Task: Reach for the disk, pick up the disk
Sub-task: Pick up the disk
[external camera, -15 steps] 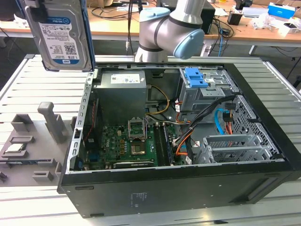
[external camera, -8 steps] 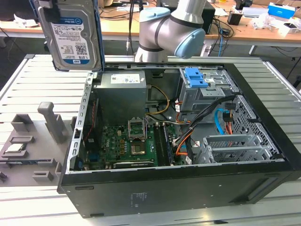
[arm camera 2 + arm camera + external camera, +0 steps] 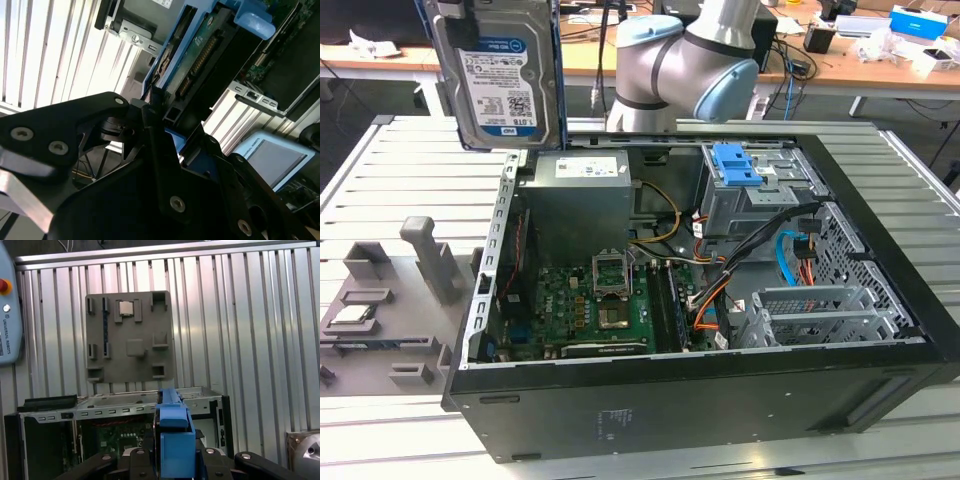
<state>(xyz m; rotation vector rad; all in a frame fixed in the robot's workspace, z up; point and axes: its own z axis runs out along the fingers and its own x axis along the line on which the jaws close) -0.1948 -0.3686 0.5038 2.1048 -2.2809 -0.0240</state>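
Silver-grey metal disk (image 3: 505, 75): rectangular, blue plastic bracket, held aloft above the open black computer case (image 3: 720, 400), over its far corner.
Jaws: black gripper (image 3: 175, 456) clamped on the disk's bracket edges.

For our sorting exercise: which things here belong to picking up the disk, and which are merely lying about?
Job: disk, held aloft; gripper, fingers clamped on it.
Lying about: computer case, grey fixture plate, CPU chip, blue latch.
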